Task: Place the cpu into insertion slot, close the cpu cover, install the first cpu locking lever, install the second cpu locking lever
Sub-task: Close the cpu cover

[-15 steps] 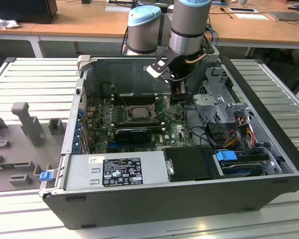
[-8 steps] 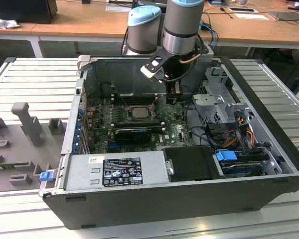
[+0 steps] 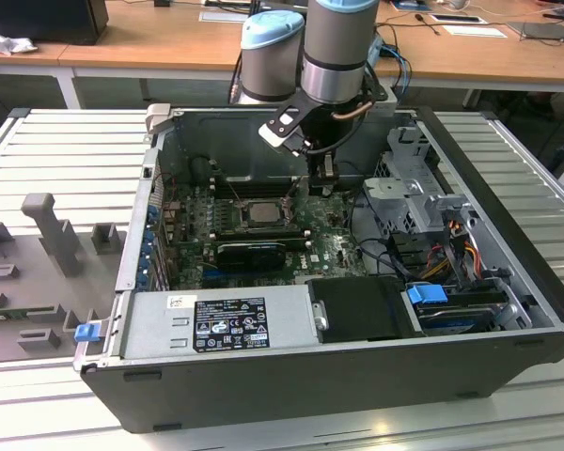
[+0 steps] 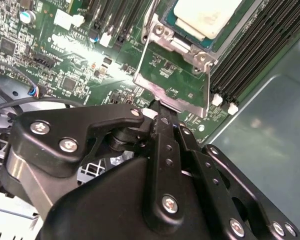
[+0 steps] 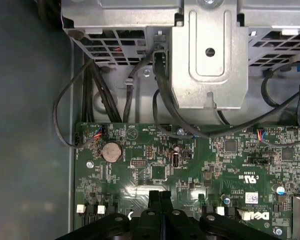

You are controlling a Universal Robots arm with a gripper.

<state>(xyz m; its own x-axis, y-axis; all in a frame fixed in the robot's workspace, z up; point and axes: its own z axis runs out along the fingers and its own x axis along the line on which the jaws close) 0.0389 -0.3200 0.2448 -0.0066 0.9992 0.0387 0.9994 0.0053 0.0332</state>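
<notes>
Silvery-grey with a pale edge, the cpu (image 4: 206, 14) lies flat in the insertion slot (image 4: 186, 36); in the exterior view it sits near the middle of the green motherboard (image 3: 329, 246). Hinged at the slot's rim, the cpu cover (image 4: 187, 104) stands tilted away from the chip, not folded over it, and green board shows through its square window. The gripper (image 4: 159, 111) is at the cover's free edge. Its black fingers (image 4: 165, 145) are pressed together with no gap to speak of, and their tips touch that edge. The thin metal lip is not pinched between them. Long black memory slots (image 4: 250, 55) run beside the socket. In the first wrist view a grey metal bracket (image 5: 210, 55) and black cables (image 5: 65, 115) lie beyond the board. All of this sits inside an open computer case (image 3: 357, 376).
</notes>
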